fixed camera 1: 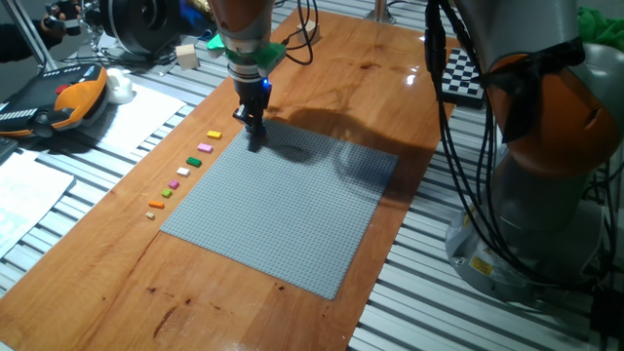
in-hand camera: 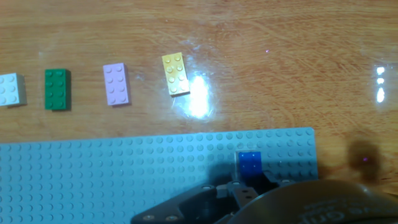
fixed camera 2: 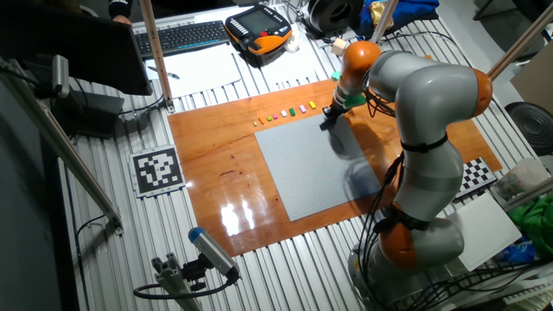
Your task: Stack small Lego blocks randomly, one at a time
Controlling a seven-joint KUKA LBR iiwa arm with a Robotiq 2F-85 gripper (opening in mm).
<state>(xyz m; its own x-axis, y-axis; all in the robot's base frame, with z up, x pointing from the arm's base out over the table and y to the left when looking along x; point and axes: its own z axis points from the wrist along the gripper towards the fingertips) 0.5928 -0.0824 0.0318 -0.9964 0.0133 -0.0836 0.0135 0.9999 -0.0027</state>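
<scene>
Fingers (in-hand camera: 245, 186) sit low over grey studded baseplate (in-hand camera: 124, 174) near its corner, small blue Lego block (in-hand camera: 250, 165) at their tips; can't tell if gripped. Yellow (in-hand camera: 175, 74), pink (in-hand camera: 116, 84), green (in-hand camera: 57, 89), white (in-hand camera: 10, 89) blocks lie in row on wooden tabletop (in-hand camera: 280, 62) beyond.

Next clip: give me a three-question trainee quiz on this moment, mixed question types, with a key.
1. True or false: the blue block sits on the baseplate.
2. In the hand view, which loose block lies nearest the baseplate's corner? A) white block B) green block C) yellow block
3. Fill in: the loose blocks lie in a row on the ____ board, beside the baseplate.

Key: 1 true; 2 C; 3 wooden. The gripper hangs over that corner; it is mostly shut.
</scene>
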